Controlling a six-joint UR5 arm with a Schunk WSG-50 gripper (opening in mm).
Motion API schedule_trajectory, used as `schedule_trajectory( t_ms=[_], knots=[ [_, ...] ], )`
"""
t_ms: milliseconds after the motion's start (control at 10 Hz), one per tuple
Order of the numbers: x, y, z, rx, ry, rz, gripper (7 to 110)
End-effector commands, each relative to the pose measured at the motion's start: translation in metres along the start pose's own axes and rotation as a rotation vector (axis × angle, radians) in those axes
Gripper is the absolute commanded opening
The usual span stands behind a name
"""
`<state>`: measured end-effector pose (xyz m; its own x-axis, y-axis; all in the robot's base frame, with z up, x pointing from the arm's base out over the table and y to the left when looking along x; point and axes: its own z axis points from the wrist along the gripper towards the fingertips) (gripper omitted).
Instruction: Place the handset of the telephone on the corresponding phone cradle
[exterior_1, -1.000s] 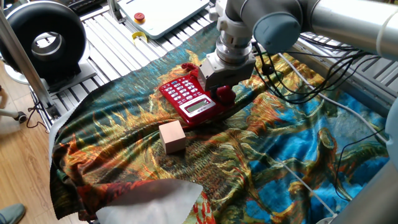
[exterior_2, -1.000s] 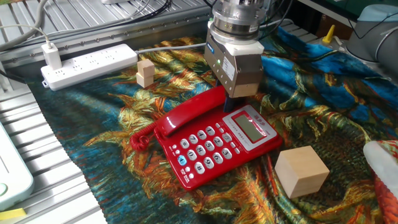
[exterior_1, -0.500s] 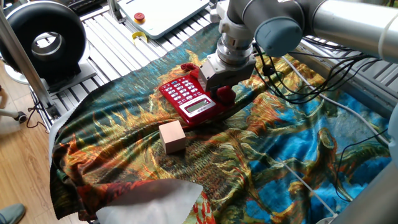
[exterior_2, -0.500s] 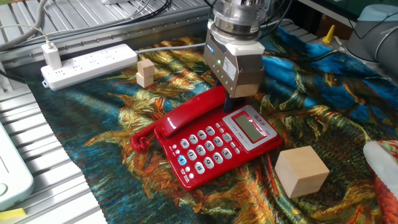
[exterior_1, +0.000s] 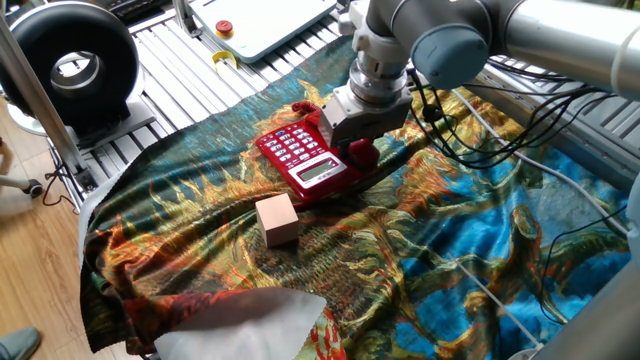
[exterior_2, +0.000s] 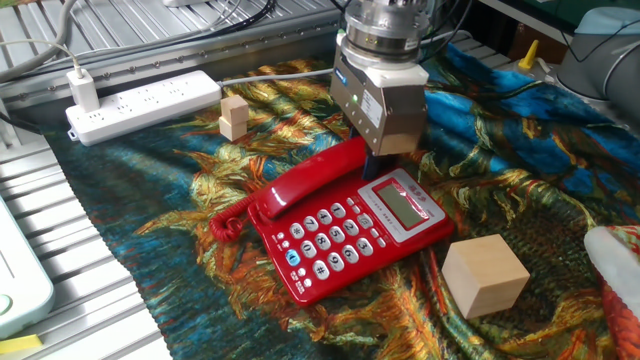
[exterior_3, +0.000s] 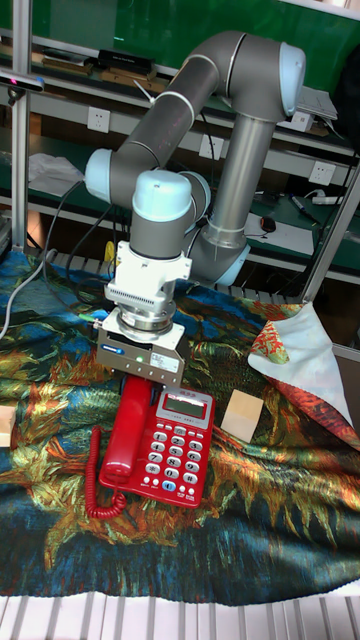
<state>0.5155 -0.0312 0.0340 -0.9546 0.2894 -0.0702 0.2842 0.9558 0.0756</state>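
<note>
The gripper hung directly over the far end of the handset, its fingers showing below its own grey body, though whether they were spread or closed on the receiver could not be told. The handset lay lengthwise in the phone cradle along the left edge of the red telephone in the tall fixed view, its near rounded end showing free and its far end under the gripper. The coiled red cord looped off the left side onto the patterned cloth. A tan wooden cube stood just beside the telephone's display corner, apart from it. A smaller pale block sat farther off, near a white power strip at the cloth's edge.
</note>
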Motion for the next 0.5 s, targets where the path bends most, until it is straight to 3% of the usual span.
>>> schedule_trajectory(
  t_ms=[0, 300, 400],
  knots=[
    [-0.0020, 0.0052, 0.0004, -0.036, -0.006, -0.018, 7],
    [-0.0058, 0.0015, 0.0038, -0.066, -0.029, -0.069, 7],
    [-0.0063, -0.0010, 0.0044, -0.067, -0.033, -0.082, 22]
  ],
)
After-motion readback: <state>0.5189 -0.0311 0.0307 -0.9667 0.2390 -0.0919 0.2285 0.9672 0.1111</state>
